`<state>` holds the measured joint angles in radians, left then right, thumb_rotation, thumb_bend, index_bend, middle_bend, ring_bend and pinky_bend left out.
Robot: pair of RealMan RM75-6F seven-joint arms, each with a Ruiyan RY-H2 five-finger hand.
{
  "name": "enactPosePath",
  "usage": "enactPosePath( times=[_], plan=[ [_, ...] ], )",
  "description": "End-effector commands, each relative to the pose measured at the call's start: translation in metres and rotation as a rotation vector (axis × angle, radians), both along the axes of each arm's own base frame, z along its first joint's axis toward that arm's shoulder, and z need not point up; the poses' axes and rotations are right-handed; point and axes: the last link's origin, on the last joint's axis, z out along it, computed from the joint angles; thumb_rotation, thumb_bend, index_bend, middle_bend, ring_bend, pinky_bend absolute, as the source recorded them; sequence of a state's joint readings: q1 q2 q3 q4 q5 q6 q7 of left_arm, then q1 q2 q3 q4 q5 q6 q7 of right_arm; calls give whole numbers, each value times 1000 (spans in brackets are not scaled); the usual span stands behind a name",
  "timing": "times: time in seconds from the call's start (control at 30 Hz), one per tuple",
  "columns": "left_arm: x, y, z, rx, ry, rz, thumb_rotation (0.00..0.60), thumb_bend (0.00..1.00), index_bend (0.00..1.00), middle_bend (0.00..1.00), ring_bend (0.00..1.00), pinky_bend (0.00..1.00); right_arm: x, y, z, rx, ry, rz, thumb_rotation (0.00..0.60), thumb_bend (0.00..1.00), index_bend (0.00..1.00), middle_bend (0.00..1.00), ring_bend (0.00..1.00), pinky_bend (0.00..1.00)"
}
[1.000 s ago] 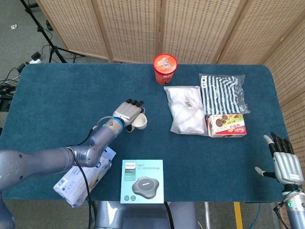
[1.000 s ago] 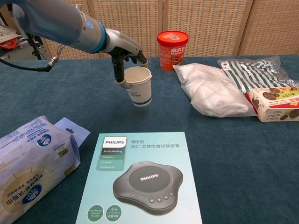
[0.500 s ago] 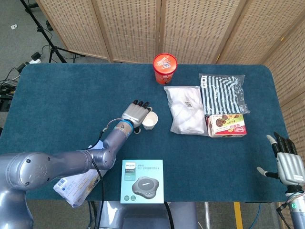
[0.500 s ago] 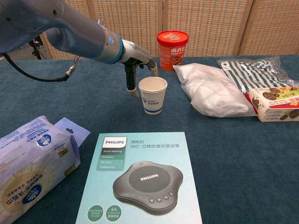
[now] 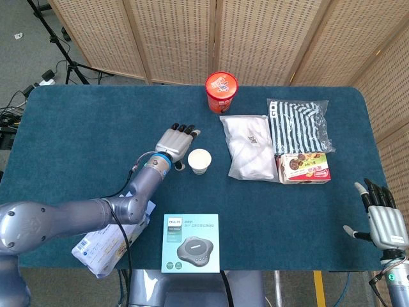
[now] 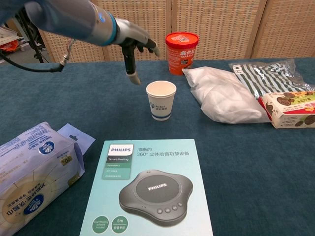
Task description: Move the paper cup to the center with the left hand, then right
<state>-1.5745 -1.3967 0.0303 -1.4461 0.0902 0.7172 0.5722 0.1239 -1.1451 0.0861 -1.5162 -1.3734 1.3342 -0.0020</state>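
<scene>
Paper cup (image 6: 161, 100) stands upright on the blue bench (image 5: 77, 128), just to the right of the left hand (image 5: 176, 141) and not touching it. That hand hangs above the bench with its fingers (image 6: 131, 69) spread and nothing in them. The cup is white with a small blue mark and lettering too small to read.

Beyond the left hand and to its right sits a red tub (image 6: 180, 52) with white Chinese characters and a word starting "MAL". Further right lie a white soft packet (image 6: 221, 96), a striped black-and-white bag (image 5: 298, 123) and a box of chocolate biscuits (image 5: 305, 168).

Nearer the robot than the left hand lies a pale teal box (image 6: 149, 189) printed "PHILIPS", "360°", "Smart Meeting" and "6m", with a picture of a round speaker. To the left of that box is a white-and-blue tissue pack (image 6: 34, 174) with Chinese writing.

The right hand (image 5: 383, 219) is far off at the bench's right near corner, fingers straight and apart, holding nothing.
</scene>
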Motion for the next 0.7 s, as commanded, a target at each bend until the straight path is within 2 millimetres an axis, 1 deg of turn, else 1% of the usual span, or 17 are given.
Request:
enactPosePath(
  times=[0.03, 0.07, 0.2, 0.23, 0.33, 0.4, 0.47, 0.53, 0.63, 0.7],
  plan=[
    [-14, -9, 61, 114, -35, -30, 600, 219, 0, 0, 0, 0, 2, 0, 2, 2, 2, 3, 600, 55, 69, 0, 0, 0],
    [-26, -15, 75, 149, -22, -32, 600, 219, 0, 0, 0, 0, 2, 1, 0, 7, 2, 3, 600, 56, 69, 0, 0, 0],
    [-50, -30, 97, 205, -2, -36, 600, 220, 0, 0, 0, 0, 3, 0, -1, 7, 5, 8, 600, 53, 69, 0, 0, 0],
    [-61, -36, 105, 233, 2, -36, 600, 220, 0, 0, 0, 0, 4, -1, -1, 6, 6, 9, 600, 53, 69, 0, 0, 0],
    [-83, -51, 121, 291, 0, -34, 600, 222, 0, 0, 0, 0, 5, 0, -2, 4, 7, 10, 600, 53, 69, 0, 0, 0],
    [-113, -71, 135, 353, -17, -9, 600, 222, 0, 0, 0, 0, 6, 0, -2, 0, 12, 13, 600, 53, 69, 0, 0, 0],
    [-139, -90, 142, 385, -27, 10, 600, 222, 0, 0, 0, 0, 5, 1, -3, -1, 17, 11, 600, 53, 69, 0, 0, 0],
    [-172, -111, 146, 417, -28, 34, 600, 222, 0, 0, 0, 0, 5, 0, -4, -4, 24, 9, 600, 55, 69, 0, 0, 0],
    [-210, -140, 146, 454, -26, 69, 600, 230, 0, 0, 0, 0, 6, -1, -5, -9, 34, 13, 600, 68, 69, 0, 0, 0],
    [-230, -157, 142, 476, -35, 88, 600, 234, 0, 0, 0, 0, 7, -2, -6, -18, 43, 22, 600, 78, 69, 0, 0, 0]
  ],
)
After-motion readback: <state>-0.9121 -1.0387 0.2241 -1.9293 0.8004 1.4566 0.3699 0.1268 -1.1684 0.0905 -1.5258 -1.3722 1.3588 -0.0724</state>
